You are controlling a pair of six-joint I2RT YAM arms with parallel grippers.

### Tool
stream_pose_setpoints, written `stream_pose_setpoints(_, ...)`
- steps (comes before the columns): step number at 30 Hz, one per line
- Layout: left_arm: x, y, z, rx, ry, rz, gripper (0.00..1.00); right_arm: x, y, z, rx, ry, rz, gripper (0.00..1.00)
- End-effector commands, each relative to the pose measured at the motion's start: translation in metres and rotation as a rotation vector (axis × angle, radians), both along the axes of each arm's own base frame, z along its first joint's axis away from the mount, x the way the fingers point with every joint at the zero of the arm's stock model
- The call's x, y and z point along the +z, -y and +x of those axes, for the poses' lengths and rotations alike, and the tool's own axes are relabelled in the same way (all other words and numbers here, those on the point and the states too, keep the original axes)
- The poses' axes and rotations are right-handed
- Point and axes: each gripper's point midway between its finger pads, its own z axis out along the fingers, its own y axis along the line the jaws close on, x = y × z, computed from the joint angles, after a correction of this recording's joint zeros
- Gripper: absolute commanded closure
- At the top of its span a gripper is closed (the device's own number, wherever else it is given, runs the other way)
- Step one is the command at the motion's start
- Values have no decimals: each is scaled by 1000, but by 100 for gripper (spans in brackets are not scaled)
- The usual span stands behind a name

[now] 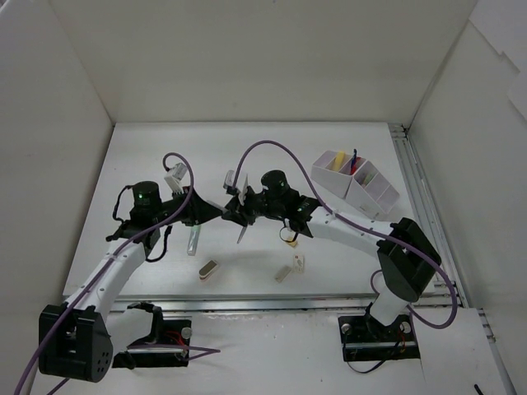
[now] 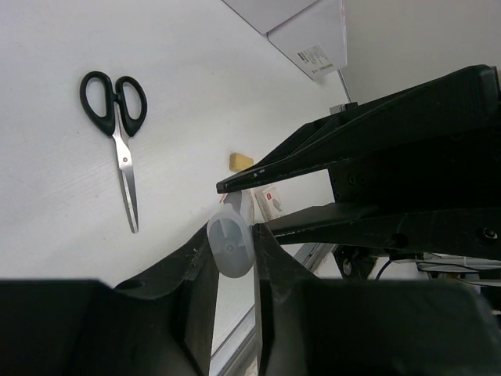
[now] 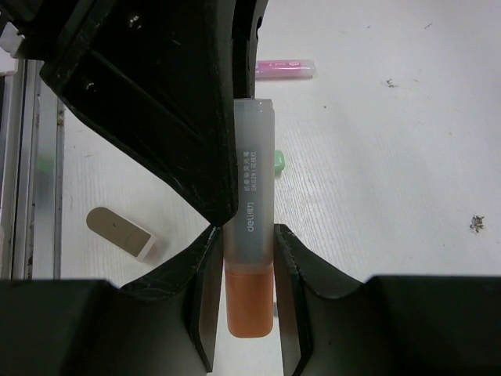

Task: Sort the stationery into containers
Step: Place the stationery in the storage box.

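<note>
The orange marker (image 3: 250, 235) hung in the air over the middle of the table (image 1: 247, 148), well apart from the white tray (image 1: 375, 196) at the far right. The right gripper (image 3: 249, 258) was clamped where the orange cap met the frosted barrel, and the left gripper (image 2: 232, 244) pinched the barrel's round end. The marker looked light, stiff and smooth, probably slippery. The cap might pull off, so the barrel seemed the safer hold.
</note>
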Motion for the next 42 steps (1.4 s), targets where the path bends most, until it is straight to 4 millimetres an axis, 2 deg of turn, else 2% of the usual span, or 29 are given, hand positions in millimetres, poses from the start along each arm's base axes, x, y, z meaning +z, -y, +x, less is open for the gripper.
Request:
stream_pose_setpoints(1,29,-1,5,12,133,-14,100,66,-7,8,-39,109,143,83)
stream_pose_setpoints(3,31,-3,5,36,138,-14,100,68,-6,13,-63,97,149,79)
stream_pose_setpoints(4,32,-3,5,40,142,-16,100,70,-7,12,-67,94,152,69)
stream_pose_setpoints(6,37,-5,6,60,155,-17,100,71,-5,14,-82,89,157,65)
stream_pose_setpoints(7,39,-5,6,64,157,-18,100,72,-5,13,-82,87,159,55)
stream_pose_setpoints(12,58,-5,7,52,226,-17,100,69,1,1,-30,72,161,33)
stream_pose_setpoints(13,62,-3,5,30,239,-20,100,64,3,-2,-17,57,157,27)
stream_pose_setpoints(19,67,-2,3,-4,278,9,100,57,20,-3,21,12,160,19)
stream_pose_setpoints(22,71,-2,1,-12,294,1,100,53,21,-4,32,15,152,17)
stream_pose_setpoints(27,76,0,-2,-24,314,-8,100,48,16,-7,81,9,148,18)
stream_pose_setpoints(30,77,1,-3,-34,313,-16,100,51,12,-6,101,20,154,24)
stream_pose_setpoints(33,76,3,-6,-47,305,-31,100,53,6,-3,120,22,157,24)
stream_pose_setpoints(35,78,2,-8,-46,312,-35,100,55,1,-4,135,23,163,30)
stream_pose_setpoints(39,79,0,-8,-29,318,-28,100,54,-1,-2,149,14,165,68)
stream_pose_setpoints(42,76,1,-6,-27,302,-28,100,58,-2,-5,174,39,169,82)
